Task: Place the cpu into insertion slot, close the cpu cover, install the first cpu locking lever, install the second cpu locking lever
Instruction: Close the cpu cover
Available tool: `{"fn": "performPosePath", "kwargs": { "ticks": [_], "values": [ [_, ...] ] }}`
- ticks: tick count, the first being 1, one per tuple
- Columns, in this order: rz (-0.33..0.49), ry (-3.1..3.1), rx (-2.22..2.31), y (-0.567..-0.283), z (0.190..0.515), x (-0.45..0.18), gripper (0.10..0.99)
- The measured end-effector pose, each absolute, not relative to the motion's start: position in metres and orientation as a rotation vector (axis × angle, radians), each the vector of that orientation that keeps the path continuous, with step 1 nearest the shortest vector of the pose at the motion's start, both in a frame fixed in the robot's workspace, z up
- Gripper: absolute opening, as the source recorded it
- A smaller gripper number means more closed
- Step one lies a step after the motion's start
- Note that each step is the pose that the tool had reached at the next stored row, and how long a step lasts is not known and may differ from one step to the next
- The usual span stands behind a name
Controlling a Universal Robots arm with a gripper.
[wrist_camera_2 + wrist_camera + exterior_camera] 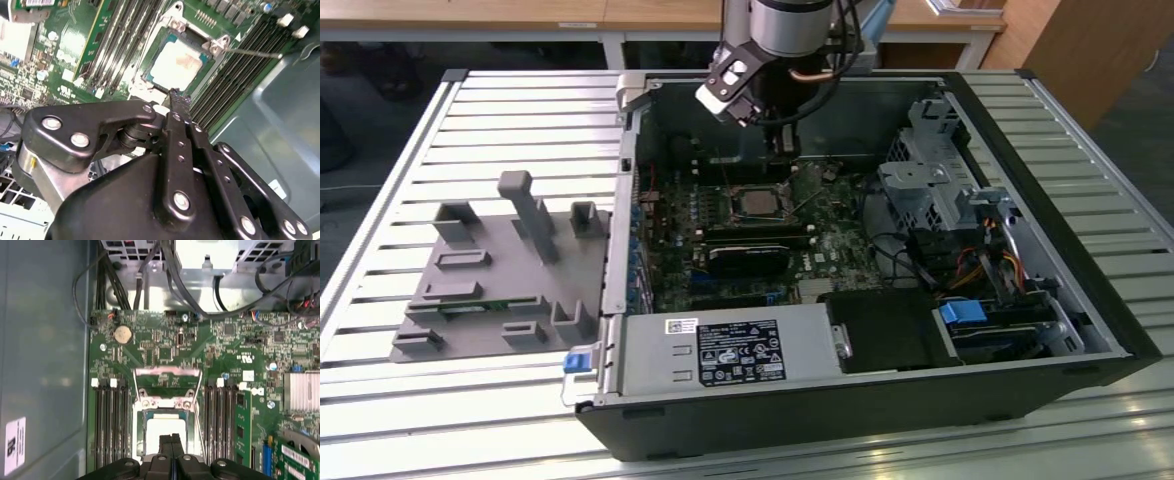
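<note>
Over the slatted table (400, 420), the empty gripper (172, 439), fingers together, is hovering above the insertion slot (165, 413); descending crooked risks scraping the cpu (155, 437).

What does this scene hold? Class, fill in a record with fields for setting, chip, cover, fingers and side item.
Setting: open computer case on a slatted table
Chip: chip lies flat in the socket
Cover: cover swung open, clear of the chip
Fingers: fingers shut, holding nothing, above the chip; not touching it
Side item: grey fixture beside the case, at the exterior view's left
</note>
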State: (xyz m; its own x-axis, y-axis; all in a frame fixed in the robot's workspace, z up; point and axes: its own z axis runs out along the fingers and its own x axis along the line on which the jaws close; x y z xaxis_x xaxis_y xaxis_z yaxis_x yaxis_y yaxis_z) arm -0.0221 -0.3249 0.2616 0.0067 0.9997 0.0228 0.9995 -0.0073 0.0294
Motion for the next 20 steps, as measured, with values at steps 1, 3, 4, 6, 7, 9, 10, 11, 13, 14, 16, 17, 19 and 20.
{"fn": "performPosePath", "kwargs": {
  "ticks": [1,3,4,6,7,9,10,11,13,14,16,17,19,20],
  "values": [
    [0.058,2.211,2.225,-0.325,0.262,-0.02,0.106],
    [0.06,2.214,2.222,-0.325,0.262,-0.018,0.106],
    [0.06,2.217,2.22,-0.325,0.262,-0.018,0.106],
    [0.061,2.221,2.217,-0.325,0.262,-0.016,0.106],
    [0.06,2.223,2.215,-0.325,0.262,-0.016,0.106],
    [0.061,2.225,2.213,-0.325,0.264,-0.015,0.106],
    [0.062,2.226,2.213,-0.325,0.265,-0.015,0.106],
    [0.062,2.227,2.212,-0.325,0.266,-0.014,0.106],
    [0.062,2.227,2.212,-0.325,0.267,-0.012,0.106],
    [0.062,2.227,2.212,-0.325,0.267,-0.011,0.106],
    [0.062,2.227,2.212,-0.325,0.267,-0.005,0.106],
    [0.061,2.227,2.212,-0.325,0.267,-0.003,0.106],
    [0.061,2.228,2.213,-0.325,0.267,0.003,0.106],
    [0.061,2.228,2.213,-0.325,0.267,0.005,0.106]
  ]
}}
